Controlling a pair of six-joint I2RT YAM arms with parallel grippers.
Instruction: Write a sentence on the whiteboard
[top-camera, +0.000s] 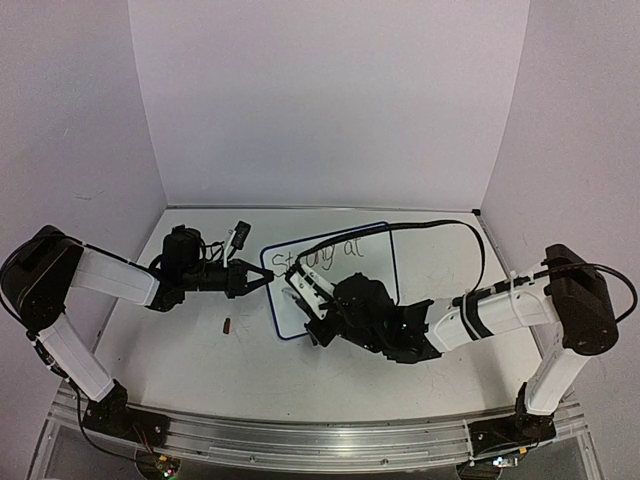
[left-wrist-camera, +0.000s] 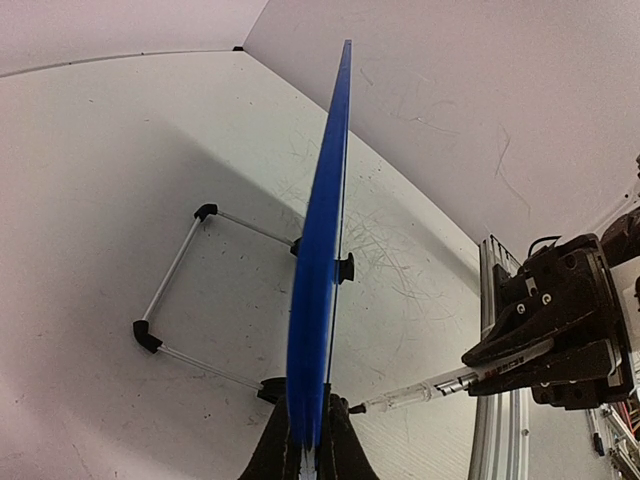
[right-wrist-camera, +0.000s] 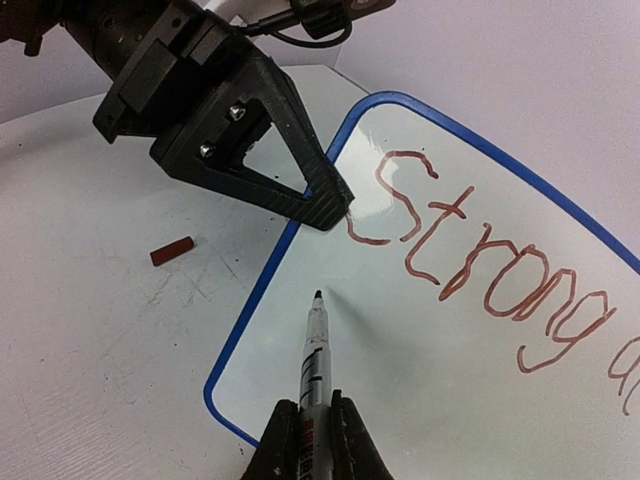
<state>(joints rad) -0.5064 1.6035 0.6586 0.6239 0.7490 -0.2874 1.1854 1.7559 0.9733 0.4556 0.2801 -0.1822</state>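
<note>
A white board (top-camera: 375, 270) with a blue rim sits at the middle of a scuffed white bench (top-camera: 180, 360), propped on a wire stand (left-wrist-camera: 175, 270) with black feet. The left gripper (top-camera: 265, 281) reaches in from 9 o'clock, and its jaws are clenched on the board's left rim; its own camera sees the board edge-on between the fingers. The right gripper (right-wrist-camera: 310, 430) comes from 4 o'clock across the board's lower part, jaws grasping a marker (right-wrist-camera: 313, 350) by the barrel. Reddish handwritten writing (right-wrist-camera: 480, 260) runs along the top of the board, reading "Strong a" and a bare upright stroke from above. The marker tip sits on or just over blank surface at 7 o'clock from the "S"; whether it touches is unclear. A small red piece (right-wrist-camera: 172, 250) lies on the bench at 8 o'clock from the board, apart from it
</note>
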